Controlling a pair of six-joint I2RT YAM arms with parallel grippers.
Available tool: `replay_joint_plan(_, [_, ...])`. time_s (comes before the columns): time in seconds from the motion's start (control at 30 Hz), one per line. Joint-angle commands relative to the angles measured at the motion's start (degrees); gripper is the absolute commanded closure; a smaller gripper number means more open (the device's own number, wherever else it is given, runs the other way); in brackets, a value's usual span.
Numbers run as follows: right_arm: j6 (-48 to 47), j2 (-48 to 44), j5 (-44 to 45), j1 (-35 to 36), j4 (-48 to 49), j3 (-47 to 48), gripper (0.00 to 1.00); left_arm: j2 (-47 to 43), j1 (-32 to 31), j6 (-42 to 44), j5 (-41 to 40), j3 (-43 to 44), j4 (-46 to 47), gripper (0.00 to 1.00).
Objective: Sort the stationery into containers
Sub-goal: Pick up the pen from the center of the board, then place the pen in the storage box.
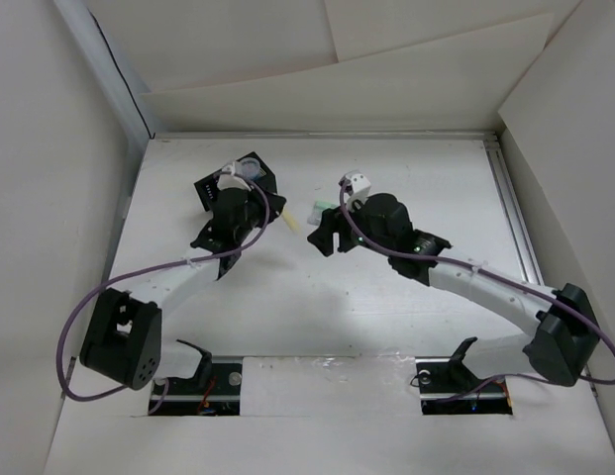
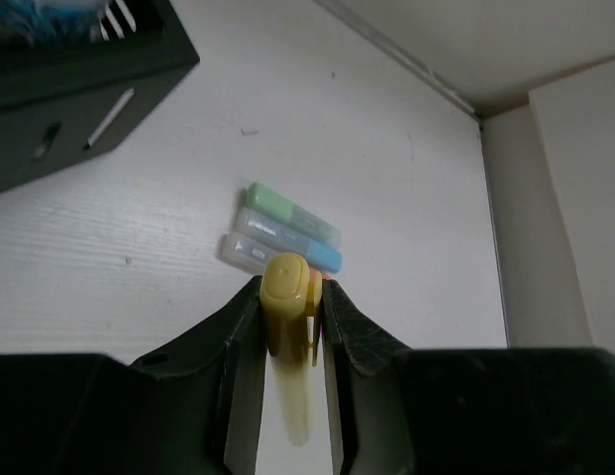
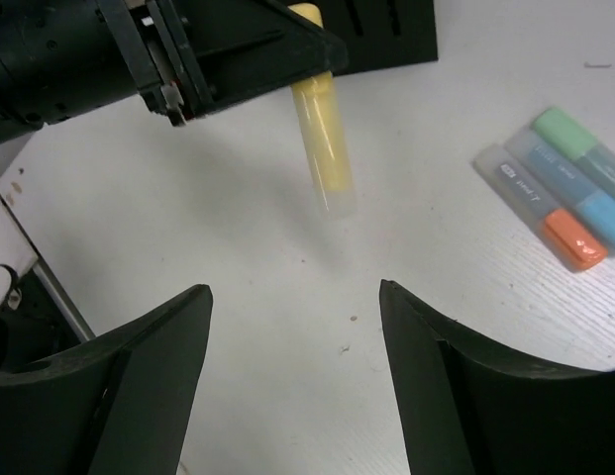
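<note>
- Table (image 1: 317, 317): the white top is carrying everything, and both arms are reaching in over its middle, close together. Judgement: crossing paths here risks arm-to-arm contact
- Black organiser box (image 2: 79, 99): it is sitting at the far left of the table, just beside the left arm, with something bluish-white showing inside
- Right gripper (image 3: 294, 292): its jaws are standing wide apart with nothing between them, hovering over bare table between the yellow bar and the three loose bars
- Left gripper (image 2: 292, 289): its jaws are pinching the yellow bar and appear to be holding it off the table, near the box but not yet over it
- Loose bars: green bar (image 3: 579, 139), blue bar (image 3: 569, 183) and orange bar (image 3: 535, 203) are lying side by side, touching, well apart from the box. Judgement: wide jaws coming down here are likely to catch two bars or scatter the row
- Yellow bar (image 2: 285, 297): in the right wrist view much of its length is sticking out past the fingers, tilted. Judgement: such a short hold is inviting pivoting or slipping, and a tilted bar may be catching the box rim instead of dropping into a compartment
</note>
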Motion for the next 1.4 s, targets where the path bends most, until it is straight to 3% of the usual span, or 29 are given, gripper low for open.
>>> replay_joint_plan(0.0, [1.8,-3.2,4.3,0.6,2.7,-1.1,0.25,-5.3,0.3,3.7,-8.7,7.3,-4.0,0.94])
replay_joint_plan(0.27, [3.6,-5.6,7.8,0.6,2.7,-2.9,0.25,-5.8,0.8,6.5,-36.8,17.7,-15.1,0.91])
replay_joint_plan(0.4, [3.6,-6.9,7.8,0.6,2.7,-3.5,0.25,-2.1,0.8,8.6,-45.6,21.3,-17.3,0.89])
replay_joint_plan(0.57, [3.6,-6.9,8.6,0.6,2.7,-3.5,0.25,1.5,9.4,8.0,-40.0,24.5,-20.0,0.91])
replay_joint_plan(0.67, [3.6,-6.9,9.2,0.6,2.7,-3.5,0.25,4.8,11.4,8.6,-41.5,25.3,-20.0,0.91])
replay_joint_plan(1.17, [3.6,-3.5,11.1,0.1,2.7,-3.5,0.25,15.1,11.4,15.8,-48.2,28.4,-14.8,0.91])
replay_joint_plan(1.3, [3.6,-1.7,13.1,-0.4,2.7,-3.5,0.25,15.6,11.4,14.0,-47.3,27.1,-14.8,0.82])
replay_joint_plan(1.37, [3.6,-0.8,13.6,-1.2,2.7,-3.0,0.25,15.1,11.4,13.5,-46.7,25.9,-14.2,0.68])
